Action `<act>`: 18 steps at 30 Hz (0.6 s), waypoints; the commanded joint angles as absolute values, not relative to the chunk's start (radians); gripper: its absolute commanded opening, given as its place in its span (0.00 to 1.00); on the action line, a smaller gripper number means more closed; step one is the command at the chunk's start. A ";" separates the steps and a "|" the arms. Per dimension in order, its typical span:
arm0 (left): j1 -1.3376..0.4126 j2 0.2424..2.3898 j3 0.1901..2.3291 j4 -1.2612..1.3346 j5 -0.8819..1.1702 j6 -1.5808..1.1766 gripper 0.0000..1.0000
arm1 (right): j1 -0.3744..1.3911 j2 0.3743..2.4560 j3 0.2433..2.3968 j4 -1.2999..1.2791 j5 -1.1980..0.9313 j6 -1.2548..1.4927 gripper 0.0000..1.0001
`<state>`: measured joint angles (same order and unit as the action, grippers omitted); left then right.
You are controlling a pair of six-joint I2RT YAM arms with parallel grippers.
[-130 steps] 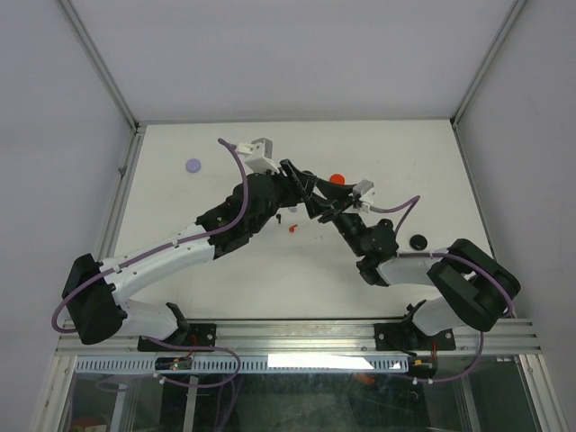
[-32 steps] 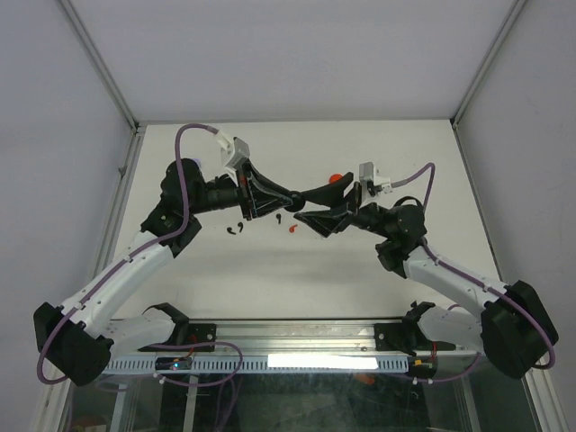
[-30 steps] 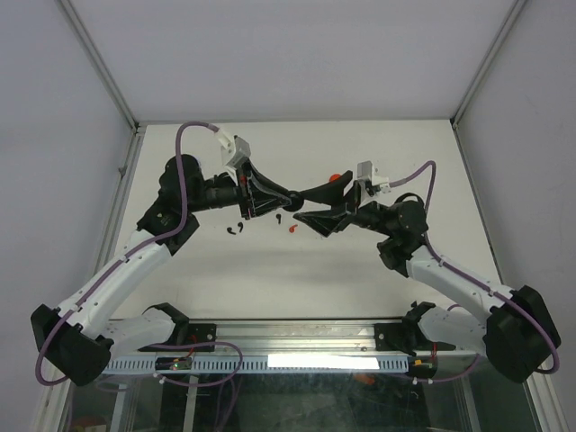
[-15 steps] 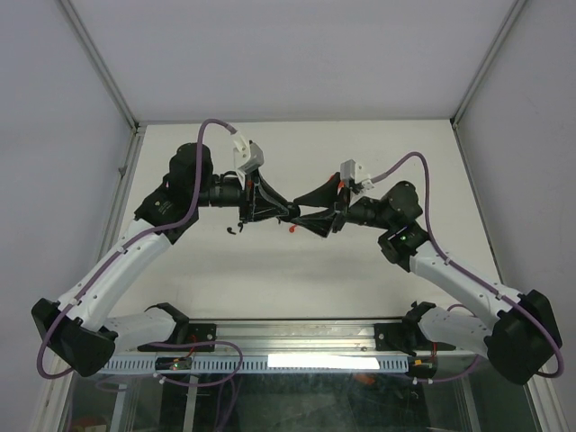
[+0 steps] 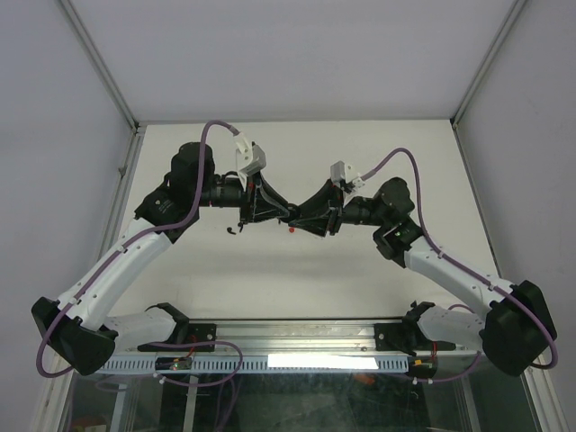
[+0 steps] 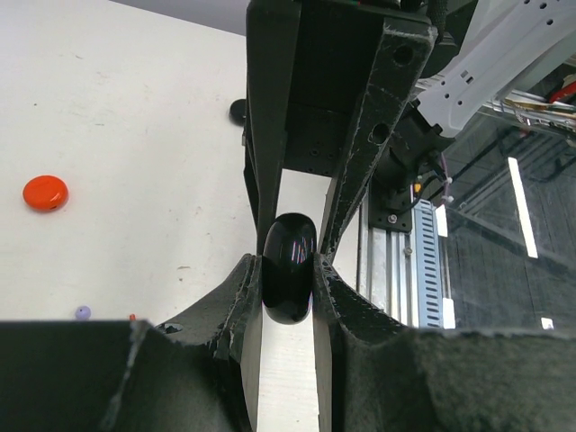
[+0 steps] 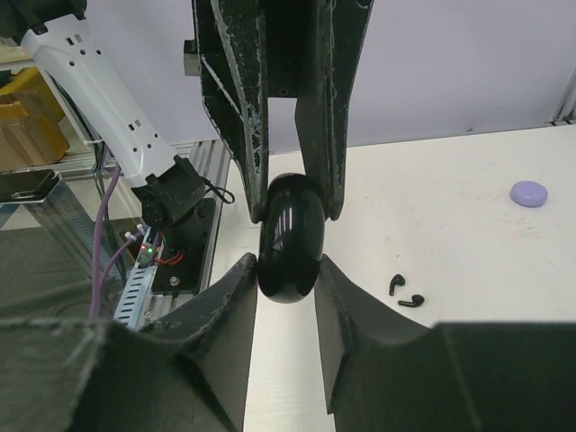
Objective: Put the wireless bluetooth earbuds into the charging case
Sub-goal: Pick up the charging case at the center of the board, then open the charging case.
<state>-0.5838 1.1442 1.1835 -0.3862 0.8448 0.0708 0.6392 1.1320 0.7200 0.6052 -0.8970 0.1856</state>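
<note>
A glossy black charging case (image 5: 293, 217) hangs above the middle of the table, pinched from both sides. My left gripper (image 5: 286, 214) is shut on it, its pads pressed on the case (image 6: 288, 279). From the opposite side my right gripper (image 5: 303, 220) is shut on the same case (image 7: 290, 238), its fingers (image 7: 241, 270) touching both flanks. Two black earbuds (image 7: 402, 292) lie on the table beyond, seen from above as a dark speck (image 5: 234, 229). A red earbud (image 5: 292, 230) lies under the grippers. A tiny lavender earbud (image 6: 83, 312) rests on the table.
A red case (image 6: 45, 193) and a second black case (image 6: 238, 110) lie on the table in the left wrist view. A lavender case (image 7: 528, 193) sits far right in the right wrist view. The metal rail (image 5: 297, 337) runs along the near edge.
My right gripper has moved in towards the left one and closed its jaws on the black case. The left gripper has closed on it too, shifting and turning.
</note>
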 commanded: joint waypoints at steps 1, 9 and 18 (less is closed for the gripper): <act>-0.596 1.134 1.229 -0.376 0.860 0.106 0.09 | 0.637 1.135 0.775 0.620 -0.921 0.201 0.30; -0.600 1.131 1.221 -0.390 0.839 0.119 0.14 | 0.637 1.145 0.770 0.639 -0.926 0.196 0.02; -0.600 1.143 1.221 -0.390 0.791 0.075 0.34 | 0.637 1.150 0.697 0.777 -0.957 0.152 0.00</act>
<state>-0.5900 1.1442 1.1858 -0.4034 0.8268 0.0875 0.6373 1.1519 0.7094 0.6392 -0.9218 0.1841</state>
